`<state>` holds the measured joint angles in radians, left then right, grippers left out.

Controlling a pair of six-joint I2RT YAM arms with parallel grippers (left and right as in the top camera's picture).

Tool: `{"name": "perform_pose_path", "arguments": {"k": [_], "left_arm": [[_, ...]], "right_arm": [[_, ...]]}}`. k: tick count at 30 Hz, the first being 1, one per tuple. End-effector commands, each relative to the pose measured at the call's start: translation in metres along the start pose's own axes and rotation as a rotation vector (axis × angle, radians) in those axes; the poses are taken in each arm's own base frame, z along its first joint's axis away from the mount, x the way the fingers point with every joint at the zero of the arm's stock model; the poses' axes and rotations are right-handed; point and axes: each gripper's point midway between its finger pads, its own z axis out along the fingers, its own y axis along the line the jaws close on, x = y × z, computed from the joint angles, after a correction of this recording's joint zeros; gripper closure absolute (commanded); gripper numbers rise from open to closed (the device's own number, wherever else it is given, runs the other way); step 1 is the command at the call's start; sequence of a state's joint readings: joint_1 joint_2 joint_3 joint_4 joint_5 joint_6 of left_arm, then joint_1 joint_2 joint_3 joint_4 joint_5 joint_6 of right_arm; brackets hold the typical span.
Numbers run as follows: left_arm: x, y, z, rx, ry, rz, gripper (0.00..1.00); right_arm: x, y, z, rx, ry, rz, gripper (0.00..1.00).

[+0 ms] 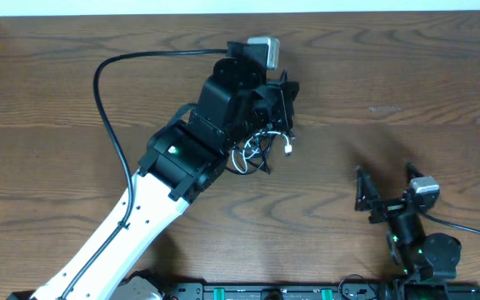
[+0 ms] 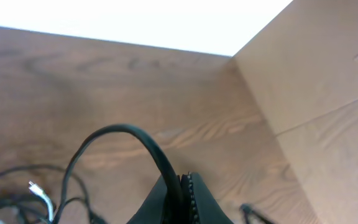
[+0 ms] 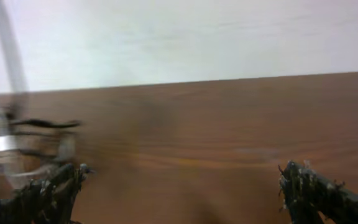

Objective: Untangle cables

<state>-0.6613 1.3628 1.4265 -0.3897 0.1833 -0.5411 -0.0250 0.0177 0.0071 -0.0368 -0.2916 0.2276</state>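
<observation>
My left arm [image 1: 152, 200] stretched diagonally forward and to the right from my near-left base, wrist tipped downward. My left gripper [image 2: 186, 198] had its fingers pressed tight together. My right arm [image 1: 427, 254] sat folded low beside its base, and my right gripper [image 1: 385, 179] was spread wide, fingers pointing forward.

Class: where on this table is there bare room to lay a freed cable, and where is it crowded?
Free: the table right of the cables, beyond the open right gripper; also the far-left strip outside the arm's looping black wire. Crowded: the middle, where the left gripper pinches one of the cables.
</observation>
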Motion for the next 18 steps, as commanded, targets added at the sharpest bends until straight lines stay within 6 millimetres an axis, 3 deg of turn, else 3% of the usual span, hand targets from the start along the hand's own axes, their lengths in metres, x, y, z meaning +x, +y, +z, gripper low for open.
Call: {"name": "perform_pose_path", "arguments": {"k": [1, 6, 12, 14, 18], "left_arm": [[-0.034, -0.025, -0.039, 0.070, -0.128, 0.041, 0.92], [-0.042, -0.036, -0.068, 0.102, -0.175, 0.048, 0.92], [-0.043, -0.036, -0.086, 0.095, -0.193, 0.079, 0.92], [-0.052, -0.032, -0.091, 0.072, -0.236, 0.078, 0.93], [-0.078, -0.031, -0.106, 0.081, -0.341, 0.058, 0.92]], "right_arm": [[0.010, 0.044, -0.006, -0.249, 0.089, 0.255, 0.01], [-0.002, 0.059, -0.010, -0.327, 0.106, 0.521, 0.01], [-0.085, 0.084, -0.032, -0.464, -0.220, 0.243, 0.01], [-0.102, 0.082, -0.033, -0.419, -0.237, 0.202, 0.01], [-0.109, 0.083, -0.028, -0.352, -0.112, 0.127, 0.01]]}}
